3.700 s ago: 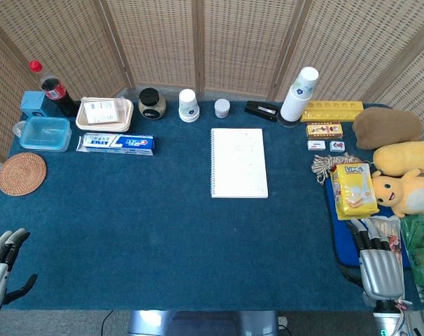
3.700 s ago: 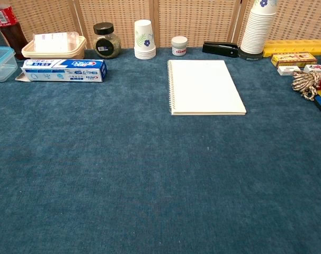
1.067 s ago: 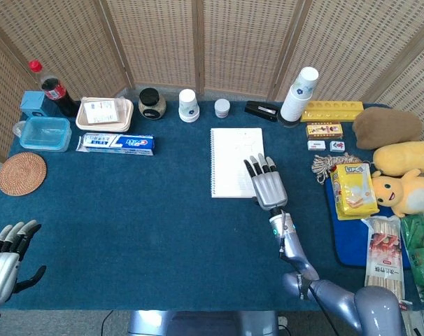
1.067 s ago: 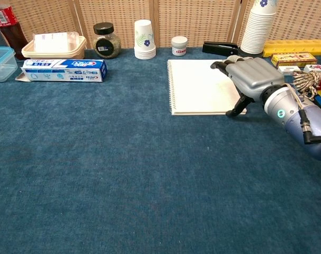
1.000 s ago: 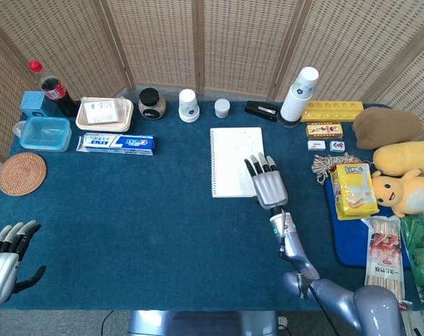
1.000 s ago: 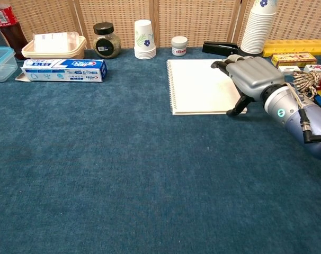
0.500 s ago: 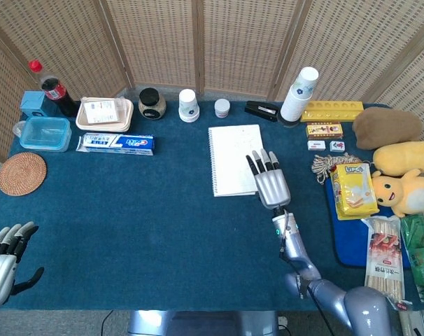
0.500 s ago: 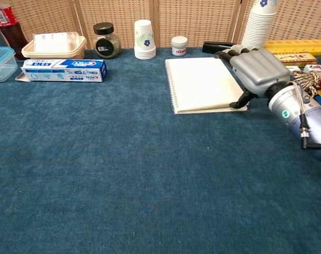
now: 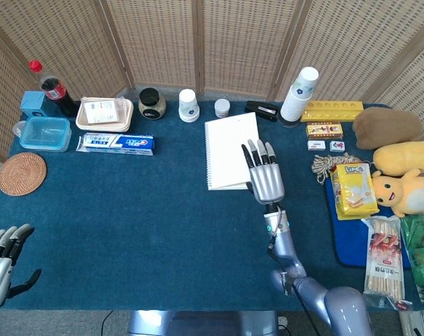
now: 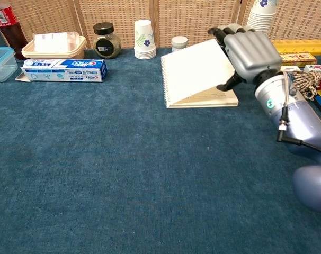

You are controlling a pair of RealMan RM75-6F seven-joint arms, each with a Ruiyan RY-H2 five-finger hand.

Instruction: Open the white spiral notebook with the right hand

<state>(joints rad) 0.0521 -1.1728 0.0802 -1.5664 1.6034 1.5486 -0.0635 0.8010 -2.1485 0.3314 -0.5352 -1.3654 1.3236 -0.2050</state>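
Observation:
The white spiral notebook (image 9: 224, 150) lies at the middle back of the blue table, its spiral along the left side. Its cover (image 10: 195, 70) is raised at a slant, hinged at the spiral, and the inner pages (image 10: 216, 98) show beneath it. My right hand (image 9: 265, 176) holds the cover's right edge, thumb under it and fingers (image 10: 224, 33) over the top. In the chest view that right hand (image 10: 249, 50) is lifted above the table. My left hand (image 9: 1, 264) hangs at the near left corner, fingers apart and holding nothing.
Behind the notebook stand a small jar (image 9: 222, 107), a black stapler (image 9: 261, 110) and a tall stack of paper cups (image 9: 299, 95). A coil of rope (image 9: 328, 165) and a yellow snack pack (image 9: 354, 189) lie right of my hand. A toothpaste box (image 9: 116, 143) lies to the left.
The right hand has moved to the notebook and drawn the cover's right edge up and leftward, so the flat notebook now stands partly open. The notebook slid slightly left.

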